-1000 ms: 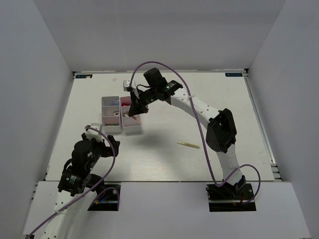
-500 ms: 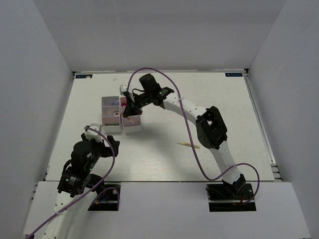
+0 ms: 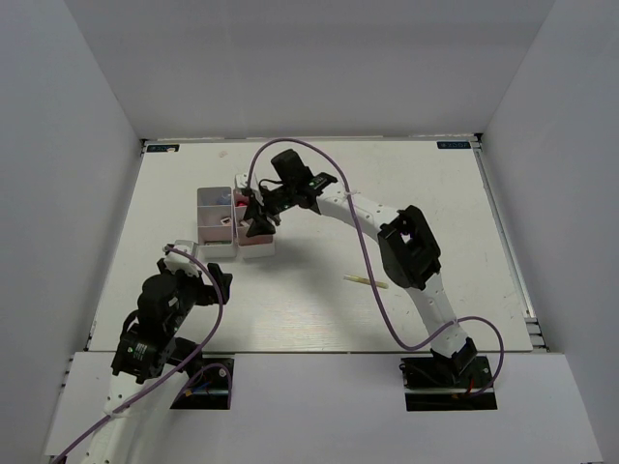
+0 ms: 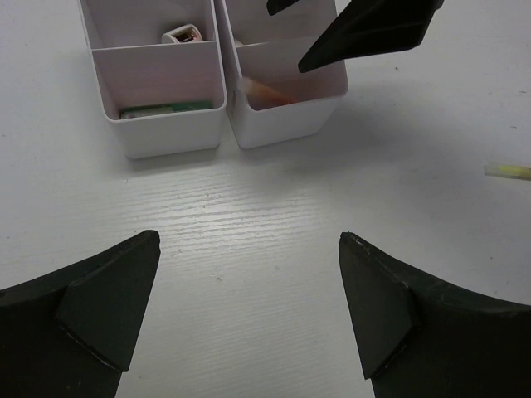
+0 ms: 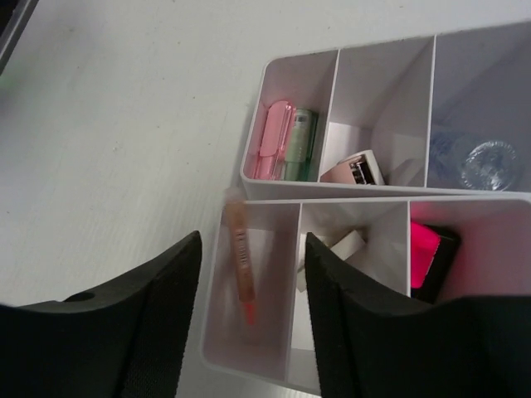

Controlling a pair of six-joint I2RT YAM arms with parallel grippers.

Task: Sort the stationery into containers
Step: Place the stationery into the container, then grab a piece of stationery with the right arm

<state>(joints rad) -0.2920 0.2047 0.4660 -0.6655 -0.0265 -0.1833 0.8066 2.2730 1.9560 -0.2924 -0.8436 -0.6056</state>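
Top external: illegible label [image 3: 162, 148] beyond containers [image 3: 207, 207]

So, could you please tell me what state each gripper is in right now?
Left gripper: open, empty.
Right gripper: open, empty; the pencil lies in the bin below it.

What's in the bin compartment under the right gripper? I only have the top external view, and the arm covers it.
Observer: The right wrist view shows an orange-pink pencil standing slanted in the end compartment of the white bins, tip down, top end leaning at the rim corner.
Operator: Is it gripped?
Observer: No. The right gripper is open above it, with both fingers clear of the pencil.
Operator: And the other arm?
Observer: The left wrist view shows the left gripper open, with nothing between its fingers, facing the bins.
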